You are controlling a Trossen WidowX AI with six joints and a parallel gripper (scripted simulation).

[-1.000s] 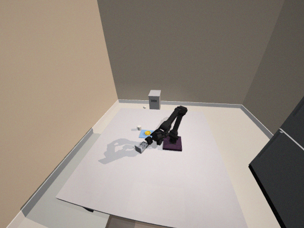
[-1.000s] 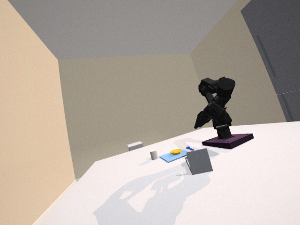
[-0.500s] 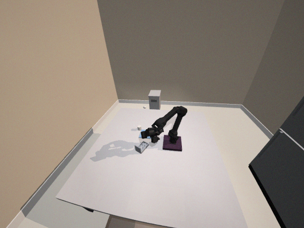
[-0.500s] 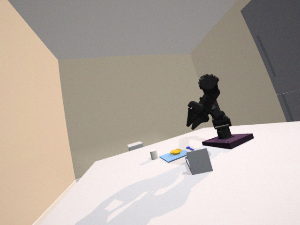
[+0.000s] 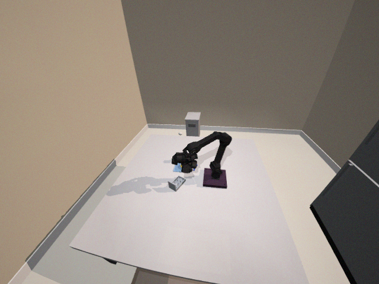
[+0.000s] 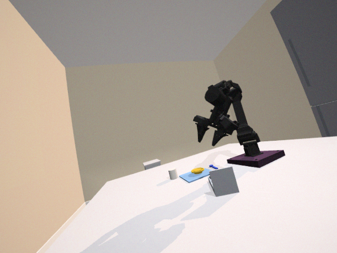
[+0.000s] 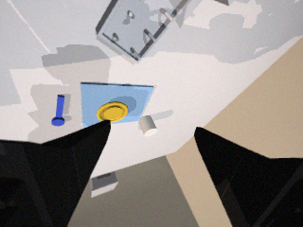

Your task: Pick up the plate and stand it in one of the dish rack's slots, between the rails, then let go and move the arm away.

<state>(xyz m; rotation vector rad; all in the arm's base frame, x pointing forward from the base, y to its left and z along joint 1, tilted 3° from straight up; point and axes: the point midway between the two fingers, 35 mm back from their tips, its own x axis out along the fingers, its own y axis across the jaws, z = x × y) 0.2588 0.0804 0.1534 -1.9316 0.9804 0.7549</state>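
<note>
The plate (image 6: pixel 197 169) lies flat on a blue mat (image 6: pixel 190 176) on the table (image 6: pixel 271 212) — the top view hides it under the arm. The fingers (image 6: pixel 201 133) hang spread and empty above it. The rack (image 7: pixel 130 28) shows its rails only in the wrist view.

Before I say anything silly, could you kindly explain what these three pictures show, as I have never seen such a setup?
It is one black robot arm on a purple base plate, bolted to a white table. One picture looks down from high above, one from the table's side, one from the wrist between the fingers. On the table lie a yellow plate on a blue mat, a grey dish rack, a small white cup and a blue tool. The gripper hangs open above them, holding nothing.
</note>
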